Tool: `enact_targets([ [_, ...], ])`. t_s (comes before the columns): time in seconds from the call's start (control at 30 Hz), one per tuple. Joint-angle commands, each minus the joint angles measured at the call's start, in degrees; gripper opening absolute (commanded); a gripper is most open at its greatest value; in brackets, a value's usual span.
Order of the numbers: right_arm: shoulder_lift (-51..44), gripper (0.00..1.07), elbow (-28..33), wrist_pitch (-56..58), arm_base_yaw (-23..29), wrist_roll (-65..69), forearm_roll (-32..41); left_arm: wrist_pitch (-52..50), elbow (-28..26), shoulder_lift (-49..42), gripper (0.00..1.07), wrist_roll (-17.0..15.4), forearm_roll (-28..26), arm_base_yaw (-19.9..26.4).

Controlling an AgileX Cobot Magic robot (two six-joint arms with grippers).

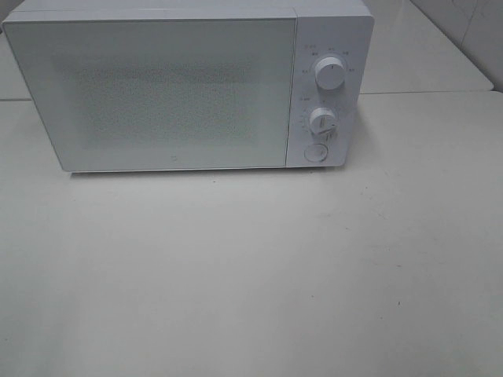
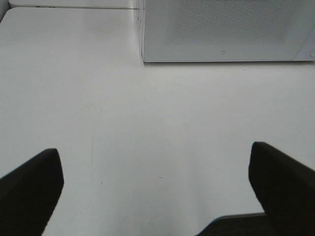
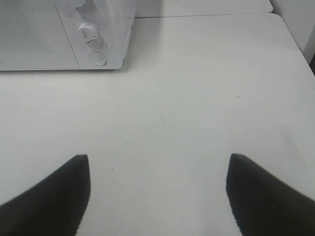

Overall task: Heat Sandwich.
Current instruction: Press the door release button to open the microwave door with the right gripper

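Holding my left gripper (image 2: 153, 150) and right gripper (image 3: 158, 157) wide and empty, I am planning a square press on the closed microwave's (image 1: 173, 90) five-o'clock round button (image 1: 315, 152).

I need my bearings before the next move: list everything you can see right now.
microwave: 1, white, back of the table, door shut
knobs: 2, white, one above the other on the microwave's right panel
button: 1, white, round, below the knobs
table: 1, white, under the microwave
sandwich: 0, in no view
left gripper: 1, black, open, over the table, facing the microwave's left front corner
right gripper: 1, black, open, over the table, facing the panel end
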Motion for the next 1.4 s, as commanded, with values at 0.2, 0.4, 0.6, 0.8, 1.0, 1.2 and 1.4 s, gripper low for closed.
enact_targets([
  [0.2,-1.3,0.76,-1.3,-1.3,-0.3,-0.5,0.0,-0.7,0.2,-0.3,0.97,-0.2,-0.5,0.1],
  [0.4,2.3,0.76,-3.4,-4.3,-0.3,-0.5,-0.1,-0.7,0.2,-0.3,0.97,-0.2,-0.5,0.1],
  [0.6,6.2,0.76,-3.0,-11.4,-0.3,-0.5,-0.2,-0.7,0.2,-0.3,0.97,-0.2,-0.5,0.1],
  [0.8,13.1,0.76,-0.4,-23.6,-0.3,-0.5,-0.2,-0.7,0.2,-0.3,0.97,-0.2,-0.5,0.1],
  [1.0,20.9,0.76,2.6,-34.0,-0.3,-0.5,-0.2,-0.7,0.2,-0.3,0.97,-0.2,-0.5,0.1],
  [1.2,29.7,0.76,4.6,-45.7,-0.3,-0.3,-0.1,-0.7,0.2,-0.3,0.97,-0.2,-0.5,0.1],
  [1.4,40.2,0.76,5.2,-58.1,-0.3,-0.2,-0.2,-0.7,0.2,-0.3,0.97,-0.2,-0.5,0.1],
])
